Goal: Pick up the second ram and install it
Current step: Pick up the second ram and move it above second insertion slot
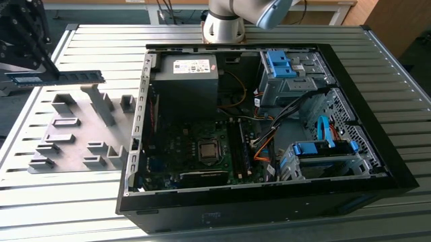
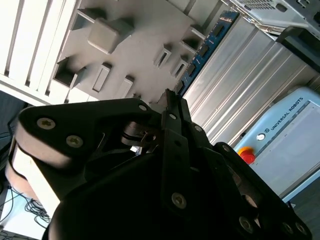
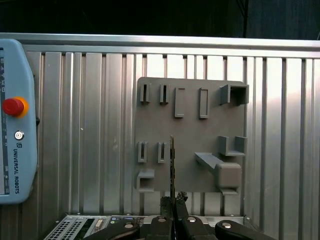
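The second ram [image 1: 60, 77], a long blue-green stick with dark chips, hangs level above the grey fixture plate [image 1: 81, 136] at the exterior view's left. My gripper [image 1: 18, 75] is shut on the middle of it, and one half of the stick reaches toward the open computer case [image 1: 269, 201]. In the first wrist view the ram [image 3: 172, 165] is edge-on, rising from my gripper [image 3: 174, 204] over the fixture plate [image 3: 190, 150]. In the second wrist view the ram [image 2: 205, 50] runs out from my gripper [image 2: 172, 102].
The motherboard [image 1: 195, 151] lies inside the case with its memory slots [image 1: 237, 146] beside the processor socket. Blue drive-bay clips [image 1: 279, 63] and cables crowd the case's right side. A teach pendant [image 3: 15, 125] rests on the slatted table [image 1: 397, 101]. The arm's base [image 1: 225, 25] stands behind the case.
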